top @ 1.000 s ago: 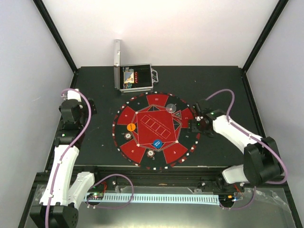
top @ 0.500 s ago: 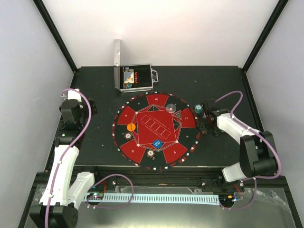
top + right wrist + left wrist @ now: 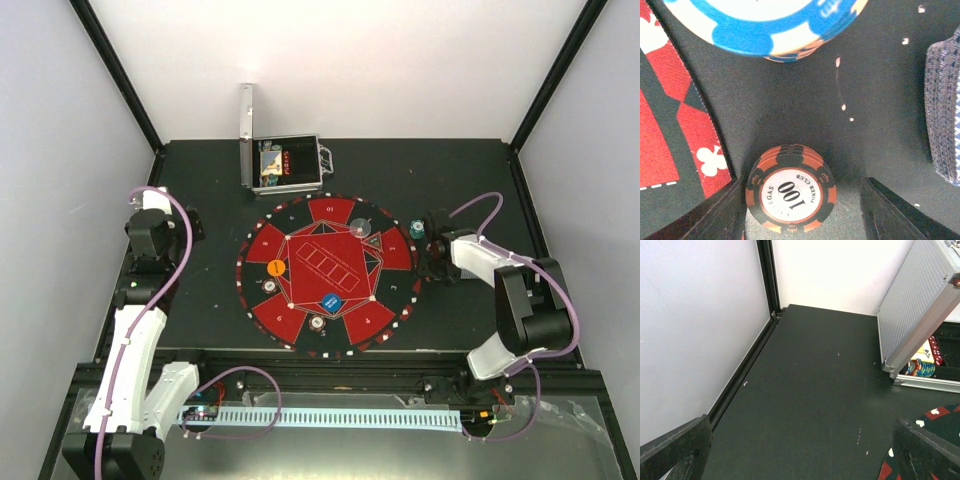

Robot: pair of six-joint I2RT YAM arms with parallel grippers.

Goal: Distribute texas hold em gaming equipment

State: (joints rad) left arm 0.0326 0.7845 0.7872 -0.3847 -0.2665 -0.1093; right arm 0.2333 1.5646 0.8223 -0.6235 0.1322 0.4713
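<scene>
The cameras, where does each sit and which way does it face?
Top external: overhead behind the bases, looking down on mat, case, left arm, right arm.
Left wrist: low, facing the far-left corner and case; own fingers below.
Right wrist: looking down at the 100 chip stack between its fingers.
Shared: the case, top and left wrist.

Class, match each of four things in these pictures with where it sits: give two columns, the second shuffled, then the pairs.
1 silver case
2 orange disc
3 blue disc
4 stack of 100 chips

A between the fingers of the right gripper, beside the edge of the mat
B on the mat's left part
C far side of the table, lid raised
D on the mat's near part

Pairs: 1-C, 2-B, 3-D, 4-A
</scene>
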